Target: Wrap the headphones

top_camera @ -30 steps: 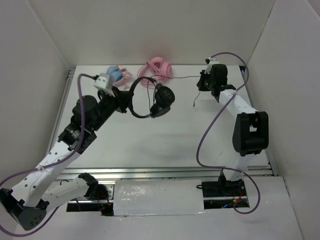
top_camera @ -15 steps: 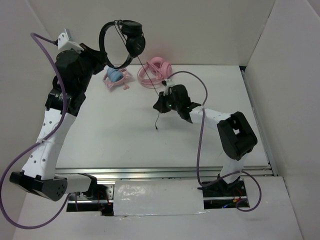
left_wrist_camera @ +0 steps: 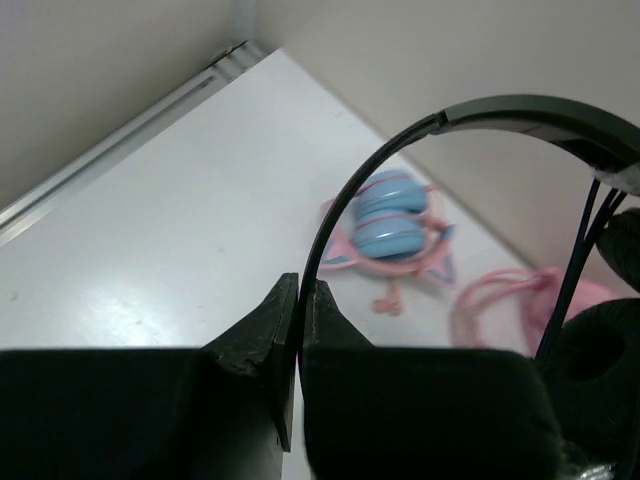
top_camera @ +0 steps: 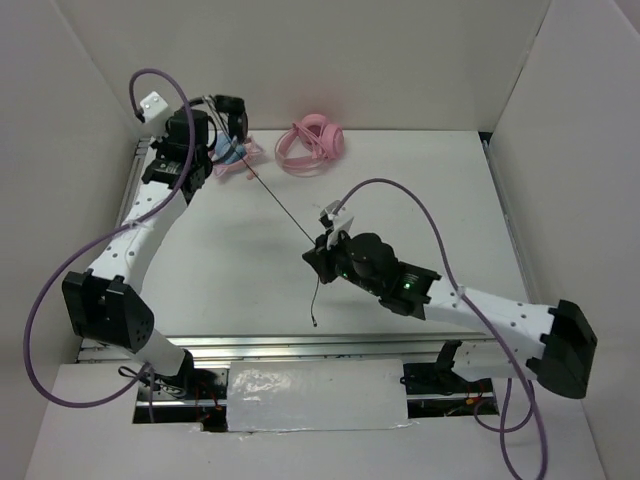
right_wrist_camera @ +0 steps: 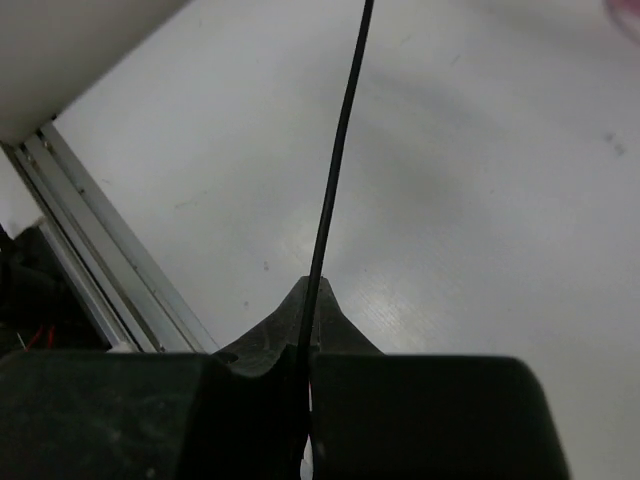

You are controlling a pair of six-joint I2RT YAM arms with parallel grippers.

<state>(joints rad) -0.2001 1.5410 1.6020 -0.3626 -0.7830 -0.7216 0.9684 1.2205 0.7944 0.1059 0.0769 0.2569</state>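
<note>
Left arm reared up at far-left corner, left gripper [left_wrist_camera: 299, 300] clamped on headband [left_wrist_camera: 530, 112], headphones [left_wrist_camera: 600, 350] aloft. Right arm stretched out toward table [top_camera: 450, 200] centre, right gripper [right_wrist_camera: 308, 300] pinching cable [top_camera: 280, 205]. Cable taut, diagonal between grippers, tail dangling.

Left arm [top_camera: 125, 250] of white links and bulky black joints, right arm [top_camera: 500, 310] alike with a small green light [top_camera: 407, 287], looping purple cables [top_camera: 40, 330] on both, white camera block [top_camera: 155, 105] at the left wrist, matte black wedge-tipped left tool [left_wrist_camera: 302, 292] and right tool [right_wrist_camera: 311, 292]
</note>
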